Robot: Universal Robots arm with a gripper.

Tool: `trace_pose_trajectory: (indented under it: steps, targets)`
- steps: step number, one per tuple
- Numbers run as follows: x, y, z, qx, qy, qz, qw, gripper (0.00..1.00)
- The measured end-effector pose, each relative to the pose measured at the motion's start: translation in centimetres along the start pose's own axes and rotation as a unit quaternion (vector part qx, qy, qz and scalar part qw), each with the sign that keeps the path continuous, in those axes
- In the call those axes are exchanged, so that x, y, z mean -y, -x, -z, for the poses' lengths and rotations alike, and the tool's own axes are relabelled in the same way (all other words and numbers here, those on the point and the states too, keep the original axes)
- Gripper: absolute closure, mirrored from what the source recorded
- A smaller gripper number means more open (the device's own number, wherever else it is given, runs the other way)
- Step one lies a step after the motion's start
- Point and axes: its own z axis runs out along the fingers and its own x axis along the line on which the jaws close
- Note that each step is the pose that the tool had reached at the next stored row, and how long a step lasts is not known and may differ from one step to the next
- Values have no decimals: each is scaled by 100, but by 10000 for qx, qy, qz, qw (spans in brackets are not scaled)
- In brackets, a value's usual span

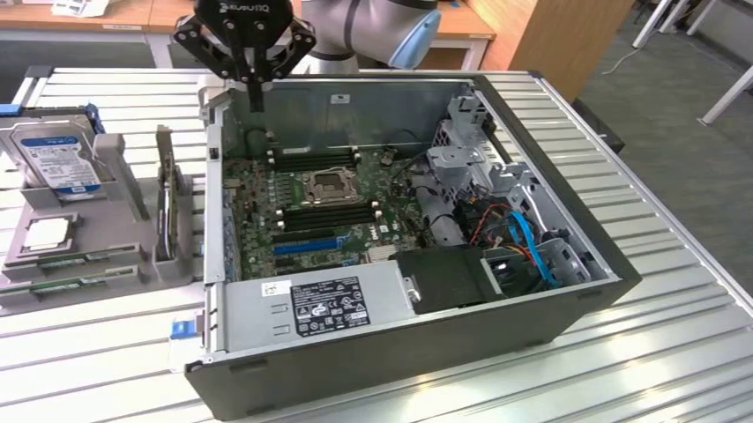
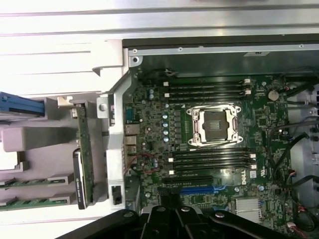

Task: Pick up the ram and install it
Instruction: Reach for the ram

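Nearest me, the case lies open on the slatted bench, its power supply along the near edge. Behind that, inside the case, is the green board with an open socket at its middle. Dark memory slots run on the socket's near side, and more on its far side.

Just beside the case, on the exterior view's left, stands a grey holder. The ram stands on its long edge in one of the holder's near grooves, well apart from the gripper. A second stick stands in the groove next to it. A square chip sits just behind them, and a drive with a blue-white label stands further back.

The gripper hangs high above the board, towards the holder's side. Its fingers are pressed together, tip against tip.
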Motion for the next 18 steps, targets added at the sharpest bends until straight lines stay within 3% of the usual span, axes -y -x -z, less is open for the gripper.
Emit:
trace_pose_trajectory:
  steps: [18]
  targets:
    - [34, -458, 10, 0, 0, 0, 10000, 90]
